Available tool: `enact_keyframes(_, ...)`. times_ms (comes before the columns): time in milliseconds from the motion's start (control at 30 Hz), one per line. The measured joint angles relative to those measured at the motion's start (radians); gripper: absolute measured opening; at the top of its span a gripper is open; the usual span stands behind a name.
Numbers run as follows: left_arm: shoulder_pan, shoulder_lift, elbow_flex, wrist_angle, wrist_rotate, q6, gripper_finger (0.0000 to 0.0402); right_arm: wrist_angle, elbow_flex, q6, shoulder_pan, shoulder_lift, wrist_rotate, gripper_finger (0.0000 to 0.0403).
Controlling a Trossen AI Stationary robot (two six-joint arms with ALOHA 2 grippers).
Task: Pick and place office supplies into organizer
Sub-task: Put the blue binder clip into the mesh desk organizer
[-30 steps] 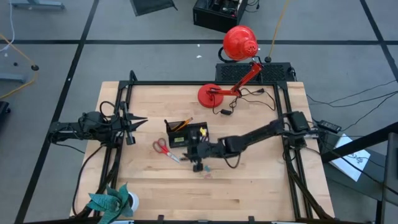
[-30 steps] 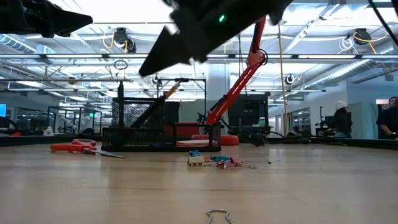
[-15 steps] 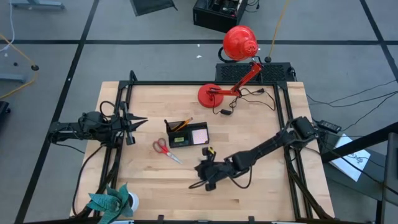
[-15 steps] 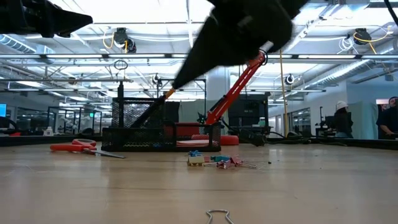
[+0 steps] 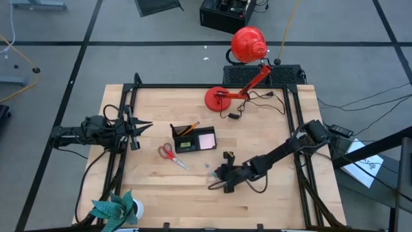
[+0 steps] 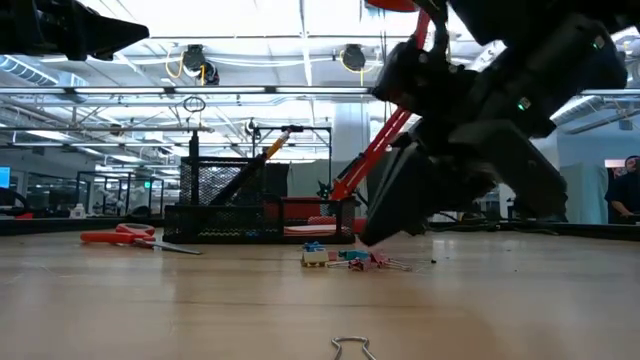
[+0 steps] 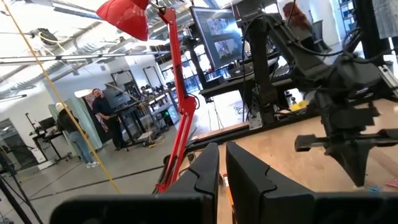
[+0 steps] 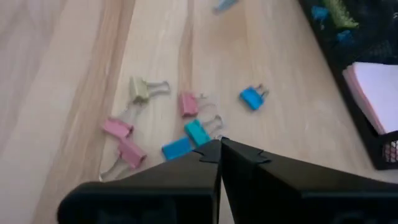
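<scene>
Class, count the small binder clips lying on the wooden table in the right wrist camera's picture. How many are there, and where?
7 clips: yellow, pink, blue, teal, blue, two pink. All are loose on the table beyond the shut right tool, which may hide more.

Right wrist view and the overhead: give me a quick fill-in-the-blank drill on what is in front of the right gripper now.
1. The right gripper has its fingers ____.
2. The loose binder clips lie on the ____, not in the organizer.
3. The pink notepad sits inside the ____.
4. The scissors have ____ handles.

Missing words: shut; table; organizer; red
</scene>
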Motion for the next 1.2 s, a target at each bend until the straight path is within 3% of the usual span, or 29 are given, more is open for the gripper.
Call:
enact_keyframes(200,0.000,0.000,0.000,-0.002,0.000,-0.002,0.0035,0.199,-0.081,-0.048,0.015,-0.067,-0.028,0.0001)
enact_keyframes(1200,0.000,0.000,0.000,-0.001,-0.011,0.000,0.0035,0.220,-0.082,-0.077,0.021,-0.088,-0.023,0.0001)
